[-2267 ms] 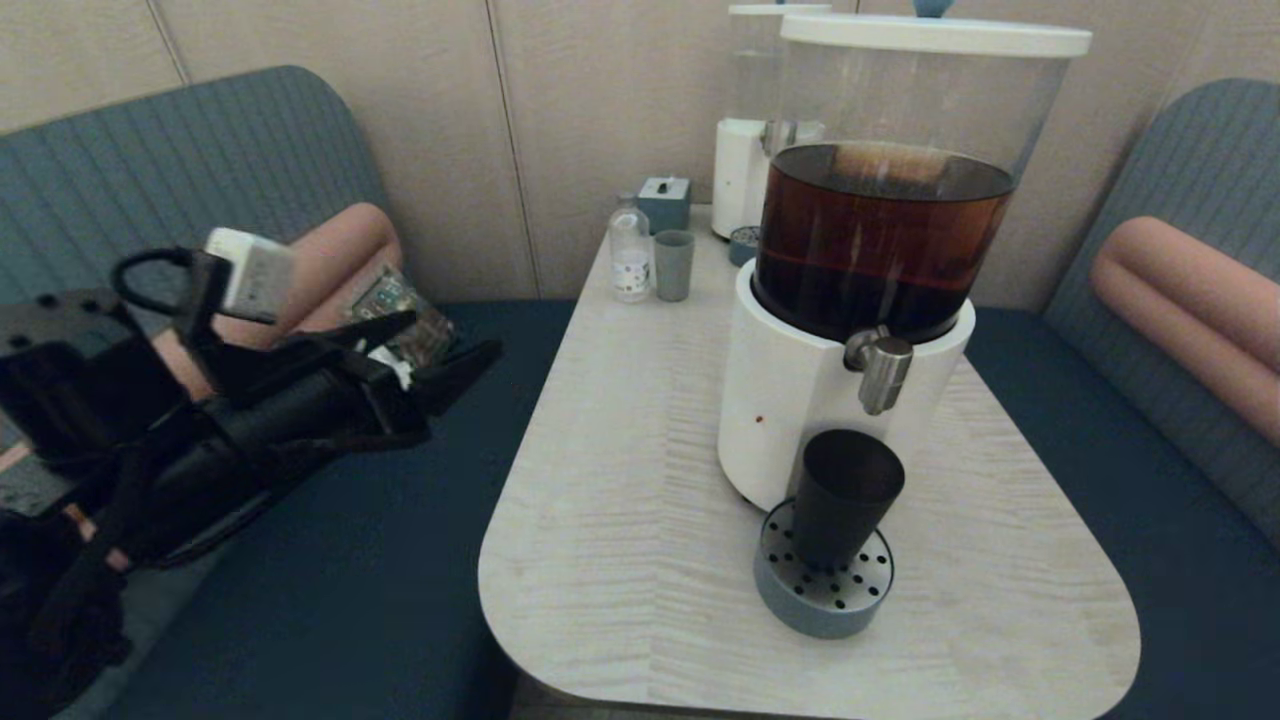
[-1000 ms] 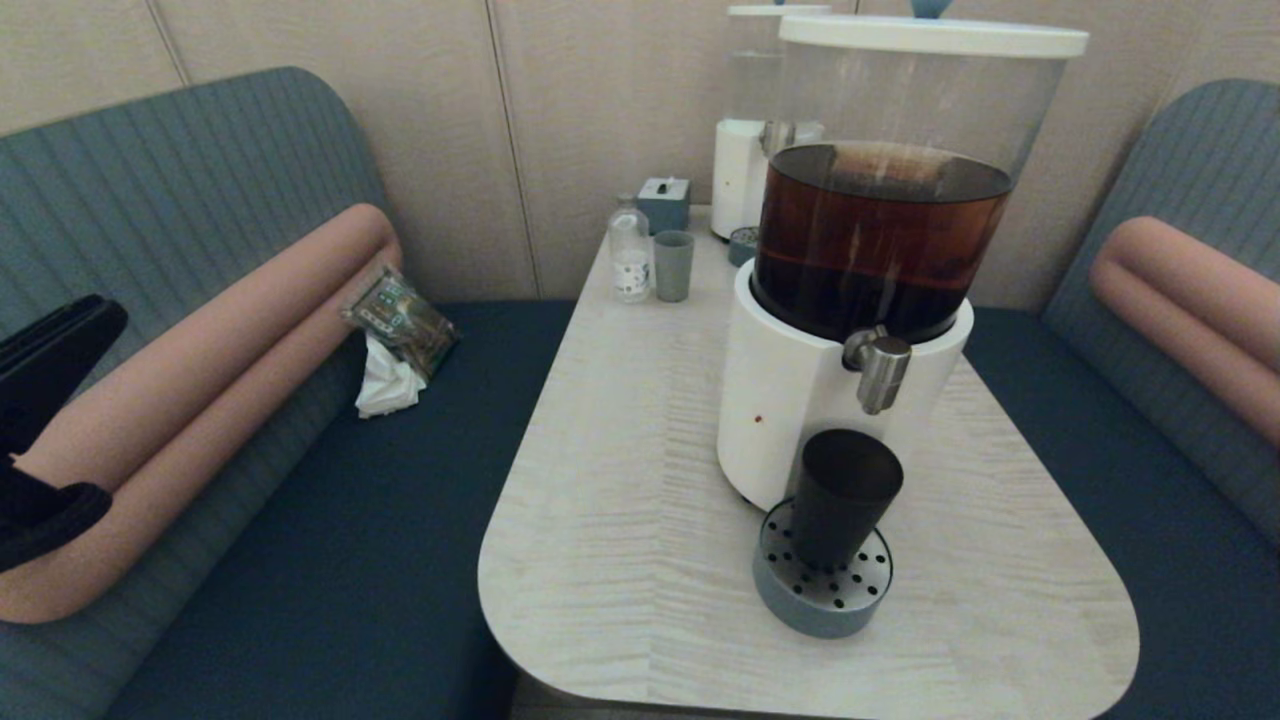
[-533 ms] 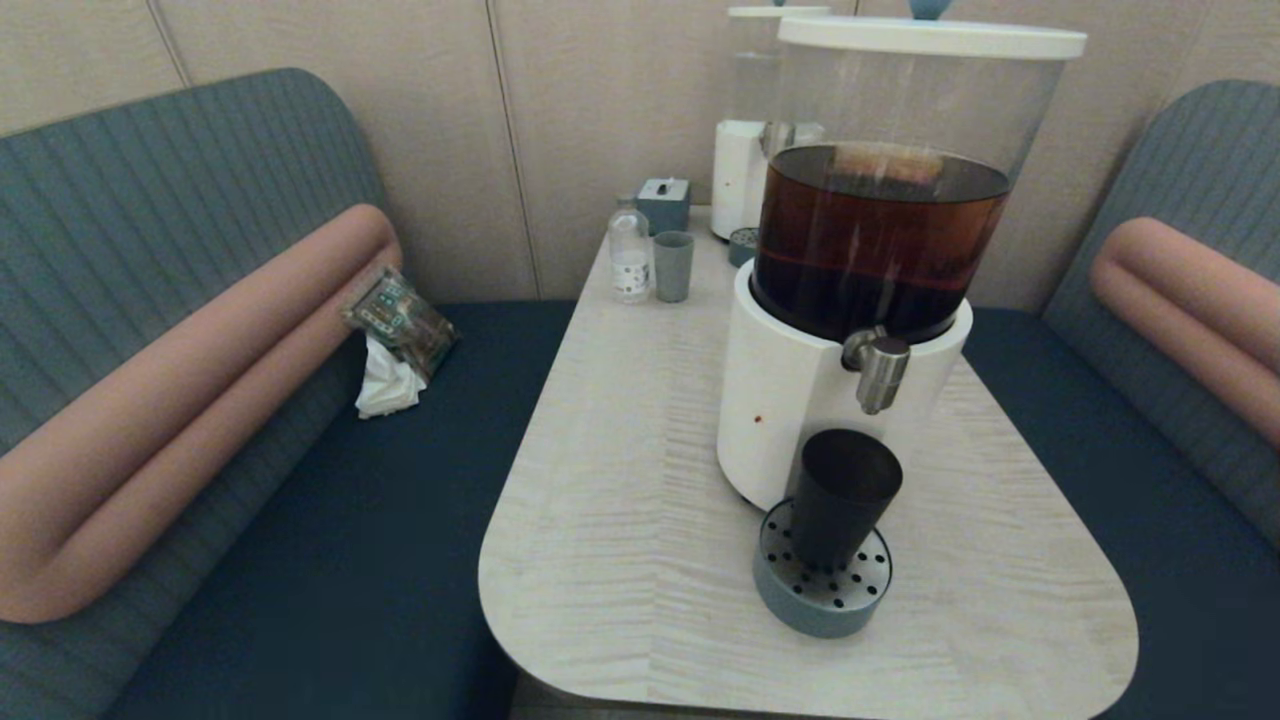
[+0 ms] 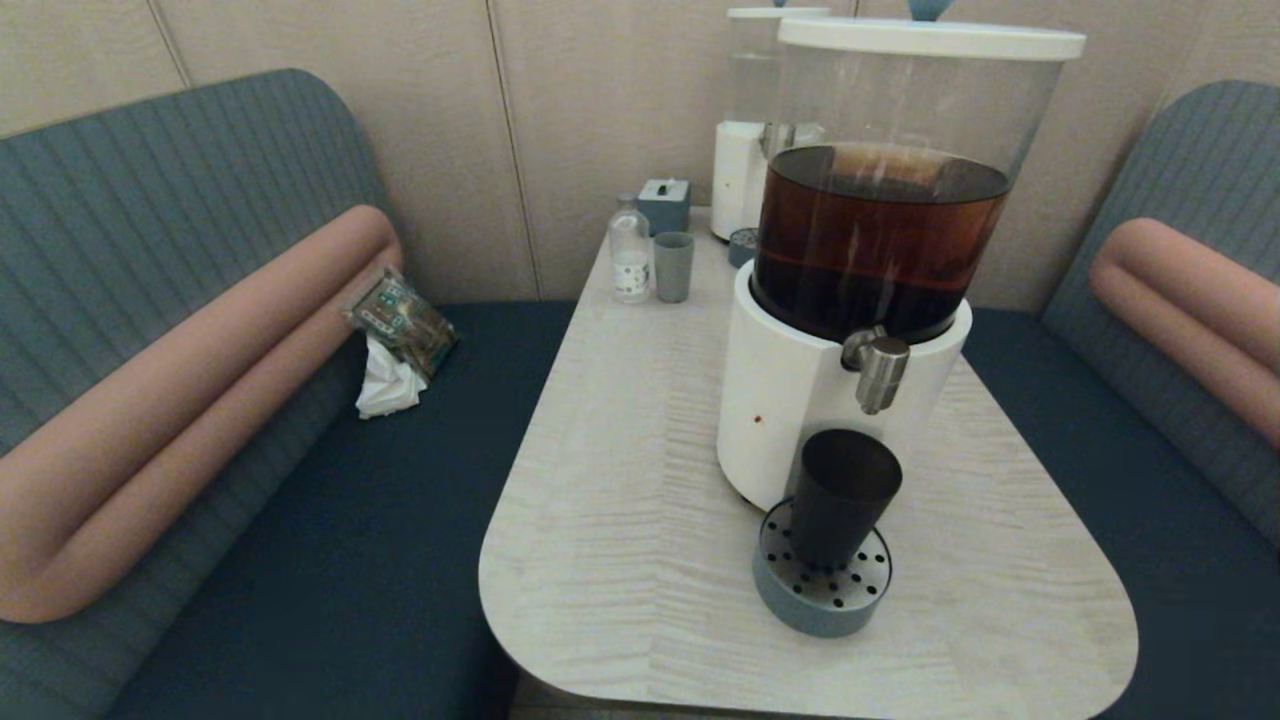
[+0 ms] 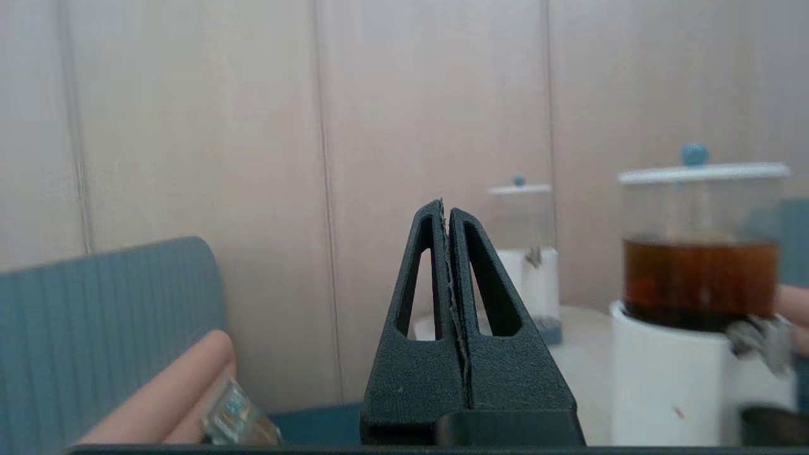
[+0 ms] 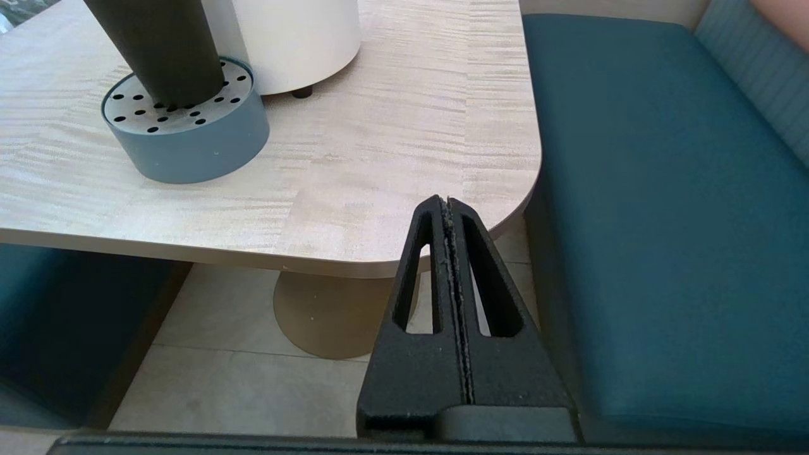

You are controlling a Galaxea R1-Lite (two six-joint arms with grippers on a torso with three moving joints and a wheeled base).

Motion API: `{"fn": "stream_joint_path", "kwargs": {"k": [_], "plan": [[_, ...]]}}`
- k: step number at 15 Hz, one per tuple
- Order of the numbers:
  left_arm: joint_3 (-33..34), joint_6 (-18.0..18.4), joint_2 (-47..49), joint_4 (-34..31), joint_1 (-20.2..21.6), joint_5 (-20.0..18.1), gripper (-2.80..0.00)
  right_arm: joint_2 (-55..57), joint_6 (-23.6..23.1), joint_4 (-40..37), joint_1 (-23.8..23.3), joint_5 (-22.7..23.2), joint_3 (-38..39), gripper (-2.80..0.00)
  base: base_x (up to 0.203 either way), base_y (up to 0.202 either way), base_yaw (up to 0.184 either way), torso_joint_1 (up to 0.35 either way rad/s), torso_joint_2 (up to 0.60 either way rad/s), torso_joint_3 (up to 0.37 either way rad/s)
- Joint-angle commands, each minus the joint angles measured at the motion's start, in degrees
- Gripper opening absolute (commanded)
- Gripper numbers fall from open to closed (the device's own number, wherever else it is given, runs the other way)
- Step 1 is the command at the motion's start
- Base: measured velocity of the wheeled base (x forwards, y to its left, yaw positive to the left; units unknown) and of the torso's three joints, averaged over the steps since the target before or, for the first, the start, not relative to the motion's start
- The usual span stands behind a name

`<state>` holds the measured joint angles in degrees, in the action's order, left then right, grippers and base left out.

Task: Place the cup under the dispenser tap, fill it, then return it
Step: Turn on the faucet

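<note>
— Where is the cup [image 4: 842, 495]?
— Upright on the perforated drip tray [image 4: 823, 590], right below the dispenser tap [image 4: 879, 368], placed to catch the pour.
— And the pincers?
— Both pressed closed, empty. The right gripper [image 6: 450, 212] hangs off the table's [image 6: 392, 183] corner, well short of the cup; the left gripper [image 5: 448, 212] sits far aside.

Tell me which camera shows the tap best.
The head view: the tap shows whole and sharp, its spout pointing down above the cup. The left wrist view catches it only as a blur at the frame's edge. The right wrist view cuts it off, showing just the cup's lower body.
</note>
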<state>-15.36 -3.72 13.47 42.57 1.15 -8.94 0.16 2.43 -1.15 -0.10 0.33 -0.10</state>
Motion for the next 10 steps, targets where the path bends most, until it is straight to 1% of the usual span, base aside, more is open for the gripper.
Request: {"fn": "stream_joint_path", "kwargs": {"k": [1, 2, 4, 6, 7, 8, 9, 10], "plan": [[2.8, 0.1, -5.6, -2.3, -0.1, -1.4, -2.80, 0.0, 0.0, 0.0, 0.0, 0.0, 0.0, -2.80, 0.000, 0.000, 0.000, 0.000, 0.00, 0.000], [3.8, 0.1, -7.6, -3.6, -0.1, -2.2, -2.80, 0.0, 0.0, 0.0, 0.0, 0.0, 0.0, -2.80, 0.000, 0.000, 0.000, 0.000, 0.00, 0.000], [6.6, 0.2, -12.8, -9.7, -0.2, -5.3, -2.80, 0.0, 0.0, 0.0, 0.0, 0.0, 0.0, -2.80, 0.000, 0.000, 0.000, 0.000, 0.00, 0.000], [13.2, 0.5, -13.4, -9.4, -0.2, -6.6, -2.80, 0.0, 0.0, 0.0, 0.0, 0.0, 0.0, -2.80, 0.000, 0.000, 0.000, 0.000, 0.00, 0.000], [15.6, 0.8, -13.4, -10.2, -0.3, -6.7, -2.80, 0.0, 0.0, 0.0, 0.0, 0.0, 0.0, -2.80, 0.000, 0.000, 0.000, 0.000, 0.00, 0.000], [15.8, 1.3, -13.4, -13.1, -0.3, -6.4, -2.80, 0.0, 0.0, 0.0, 0.0, 0.0, 0.0, -2.80, 0.000, 0.000, 0.000, 0.000, 0.00, 0.000], [15.5, 1.8, -13.4, -17.6, -0.3, -5.5, -2.80, 0.0, 0.0, 0.0, 0.0, 0.0, 0.0, -2.80, 0.000, 0.000, 0.000, 0.000, 0.00, 0.000], [15.4, 2.5, -13.4, -22.1, -0.3, -3.6, -2.80, 0.0, 0.0, 0.0, 0.0, 0.0, 0.0, -2.80, 0.000, 0.000, 0.000, 0.000, 0.00, 0.000]]}}
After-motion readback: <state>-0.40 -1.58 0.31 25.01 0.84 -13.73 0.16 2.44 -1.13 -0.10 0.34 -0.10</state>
